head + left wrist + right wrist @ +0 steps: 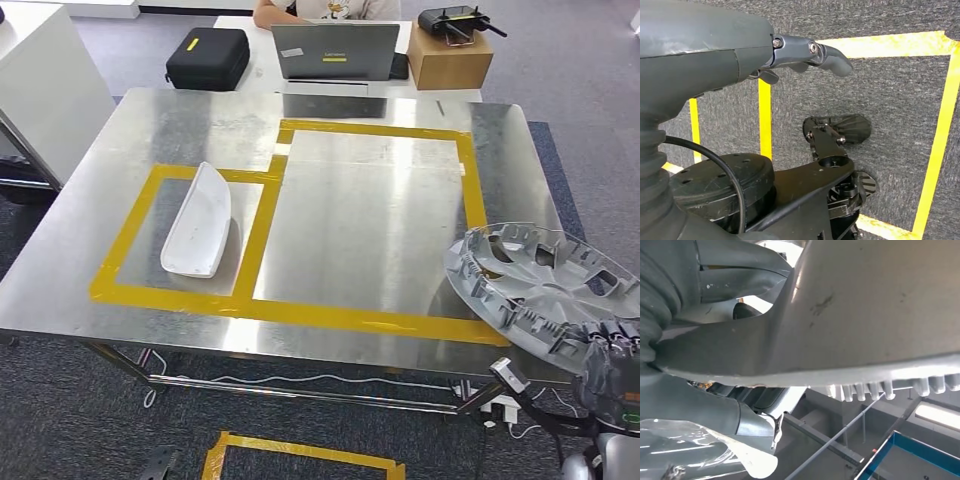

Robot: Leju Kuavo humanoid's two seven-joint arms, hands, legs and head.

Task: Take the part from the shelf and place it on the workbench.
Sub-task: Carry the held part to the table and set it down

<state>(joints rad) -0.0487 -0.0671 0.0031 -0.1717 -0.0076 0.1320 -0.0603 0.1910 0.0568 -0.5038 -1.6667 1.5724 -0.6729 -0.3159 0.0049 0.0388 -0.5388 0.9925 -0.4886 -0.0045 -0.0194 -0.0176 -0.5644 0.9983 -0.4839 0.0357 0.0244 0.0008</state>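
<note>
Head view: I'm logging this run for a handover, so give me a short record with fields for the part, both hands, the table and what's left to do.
part: grey wheel cover, over the table's right corner
right hand: grips the cover's near rim
left hand: hangs over the carpet, holding nothing
table: steel top with yellow tape boxes; a white part lies in the left box
remaining: the cover is not yet set down
</note>
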